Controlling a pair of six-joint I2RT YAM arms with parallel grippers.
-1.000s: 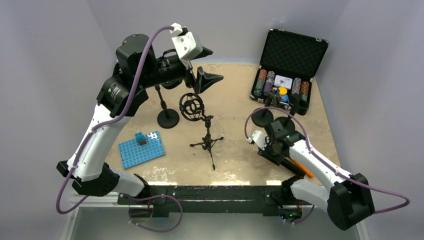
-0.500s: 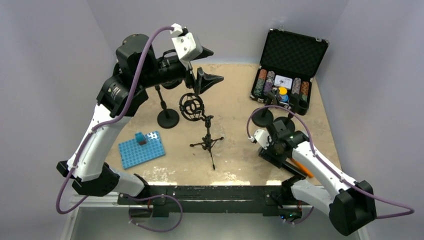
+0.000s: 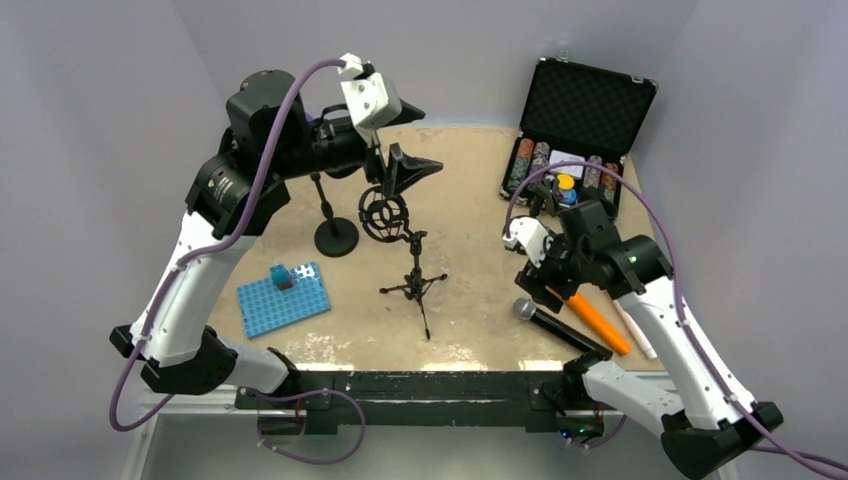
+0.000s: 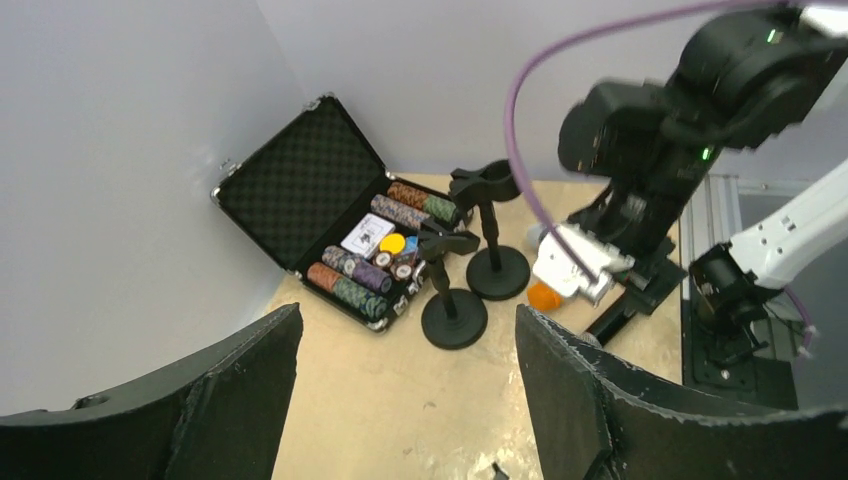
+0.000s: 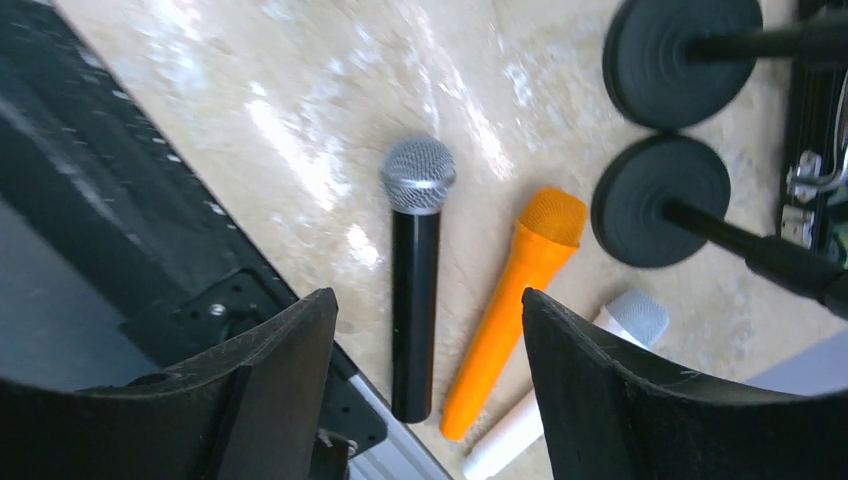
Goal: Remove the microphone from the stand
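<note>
**Top view:** left end effector point(image 3: 415, 133) raised, jaws spread, holding nothing; tripod stand point(image 3: 412, 280) below it. Right end effector point(image 3: 548, 280) above black microphone point(image 3: 556, 326), which lies flat on desk point(image 3: 470, 190) with orange microphone point(image 3: 594, 318) beside it.

**Left wrist:** left fingers point(image 4: 230, 400) wide apart; chip case point(image 4: 330, 225) and round-base stands point(image 4: 455, 318) far ahead.

**Right wrist:** right fingers point(image 5: 285, 370) parted, gripping nothing. Black microphone lies under gap, clear of pads. Orange microphone just beside it, under other finger.

In my right wrist view, the white microphone point(image 5: 632, 316) ran behind my right finger point(image 5: 650, 430) at the lower right, and the frame's right edge clipped the black case point(image 5: 825, 120). From above, the poker chips point(image 3: 562, 170) were too small to count.
</note>
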